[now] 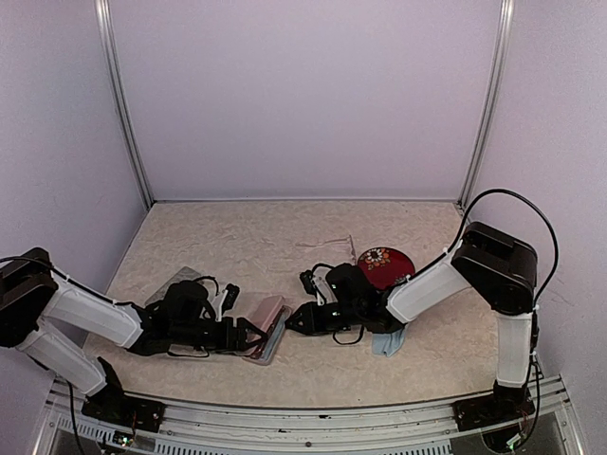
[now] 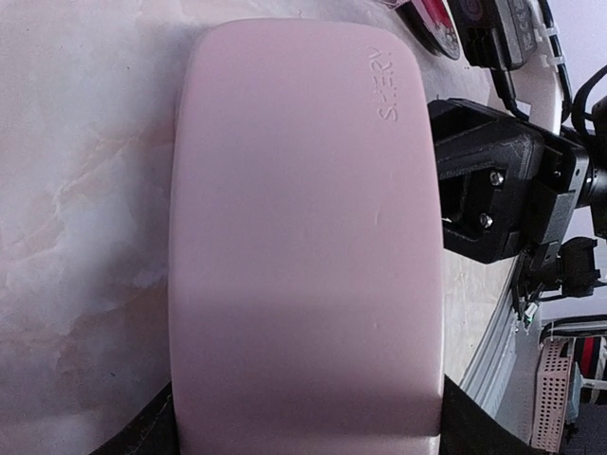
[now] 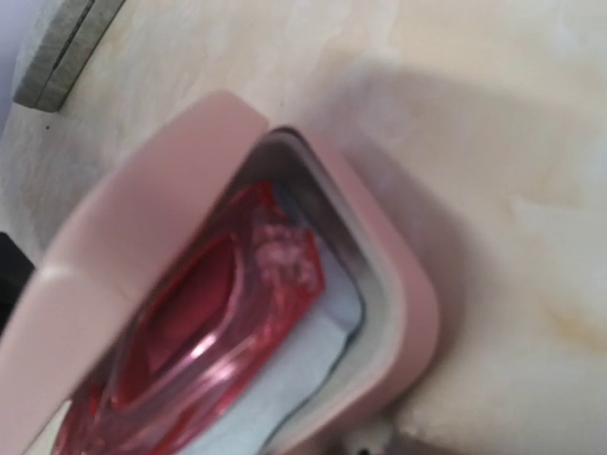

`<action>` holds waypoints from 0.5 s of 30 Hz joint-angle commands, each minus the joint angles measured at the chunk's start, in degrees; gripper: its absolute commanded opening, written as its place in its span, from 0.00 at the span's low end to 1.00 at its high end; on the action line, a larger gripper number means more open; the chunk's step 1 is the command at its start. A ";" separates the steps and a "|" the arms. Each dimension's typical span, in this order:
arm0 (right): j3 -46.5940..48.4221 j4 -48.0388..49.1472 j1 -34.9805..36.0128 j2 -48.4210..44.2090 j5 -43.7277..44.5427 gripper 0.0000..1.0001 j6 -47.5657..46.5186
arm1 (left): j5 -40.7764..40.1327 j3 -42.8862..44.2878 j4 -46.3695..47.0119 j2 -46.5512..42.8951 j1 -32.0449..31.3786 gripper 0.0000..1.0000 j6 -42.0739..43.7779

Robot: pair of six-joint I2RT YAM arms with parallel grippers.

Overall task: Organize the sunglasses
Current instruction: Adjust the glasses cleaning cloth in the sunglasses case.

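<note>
Beige, marbled table [image 1: 285, 237] under even light. Behind the table, a pale-lilac wall [image 1: 303, 95]; at its back corners, two metal posts [image 1: 122, 104]; along its near edge, a metal rail [image 1: 313, 409].

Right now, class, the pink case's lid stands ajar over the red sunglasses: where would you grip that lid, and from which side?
Grip the lid by its raised free edge, coming from the right gripper's side, where the pink case gapes. The hinge looks to be on the opposite edge, and the left gripper flanks one end.
</note>
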 commanded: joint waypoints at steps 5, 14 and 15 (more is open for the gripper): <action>-0.39 -8.40 1.48 3.89 2.19 0.26 -0.38 | 10.10 -2.34 15.53 -0.63 1.75 0.40 -4.30; -0.60 -7.25 1.65 3.49 1.32 0.26 -1.04 | 6.76 -2.13 11.49 -1.66 1.98 0.40 -2.72; -0.64 -6.77 1.67 3.40 0.91 0.26 -1.26 | 5.79 -1.96 10.24 -2.03 1.90 0.40 -2.21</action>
